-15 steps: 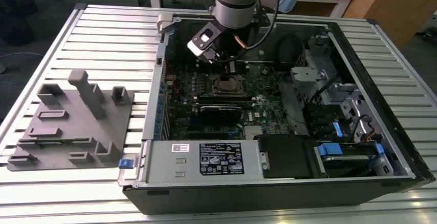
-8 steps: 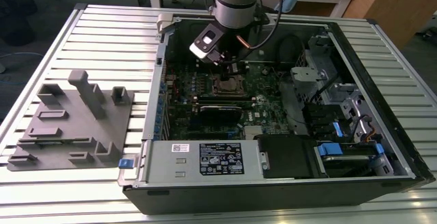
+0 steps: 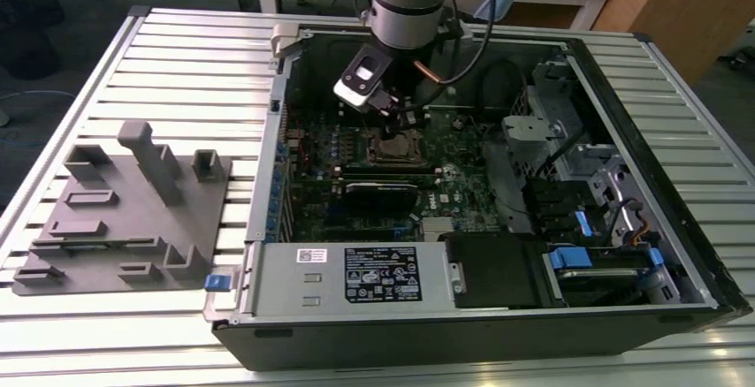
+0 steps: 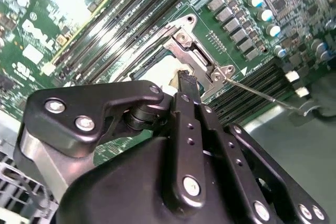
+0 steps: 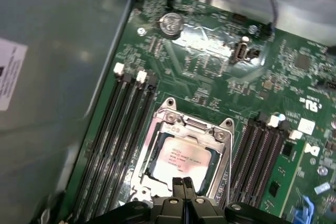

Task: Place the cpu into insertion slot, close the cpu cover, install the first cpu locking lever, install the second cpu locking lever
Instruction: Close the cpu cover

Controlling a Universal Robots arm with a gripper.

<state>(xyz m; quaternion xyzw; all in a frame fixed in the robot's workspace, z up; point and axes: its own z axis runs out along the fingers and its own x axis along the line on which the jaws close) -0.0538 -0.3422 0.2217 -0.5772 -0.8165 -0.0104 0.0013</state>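
Lying open on a slatted metal surface (image 3: 177,69): one computer case (image 3: 696,254), green circuit board (image 5: 210,66) exposed.

- Insertion slot (image 3: 395,148): mid-board in the exterior view, directly under the arm. Long black memory slots (image 5: 123,129) flank it on both sides.
- Cpu (image 5: 185,160): seated flat in the insertion slot, pale metal top facing up and showing through the window of the cover. It appears as a pale patch (image 4: 165,69) in the second wrist view.
- Cpu cover (image 5: 195,127): silvery frame plate, lying down over the cpu and surrounding its edges.
- Locking lever (image 4: 257,93): thin wire rod running out from the socket corner across the neighbouring memory slots. It appears unlatched, though the angle leaves this uncertain.
- Pincer (image 5: 184,183): fingers together, nothing held between them. The tips are at the edge of the socket, just over the cpu cover's rim. Seen also in the second wrist view (image 4: 185,80) and the exterior view (image 3: 405,126).
- Coin cell (image 5: 171,22): round and silvery, on the board, well apart from the socket.
- Power supply (image 3: 354,272): grey box with a white label, at the case's near edge.
- Grey fixture block (image 3: 130,219): on the surface beside the case, on the exterior view's left.
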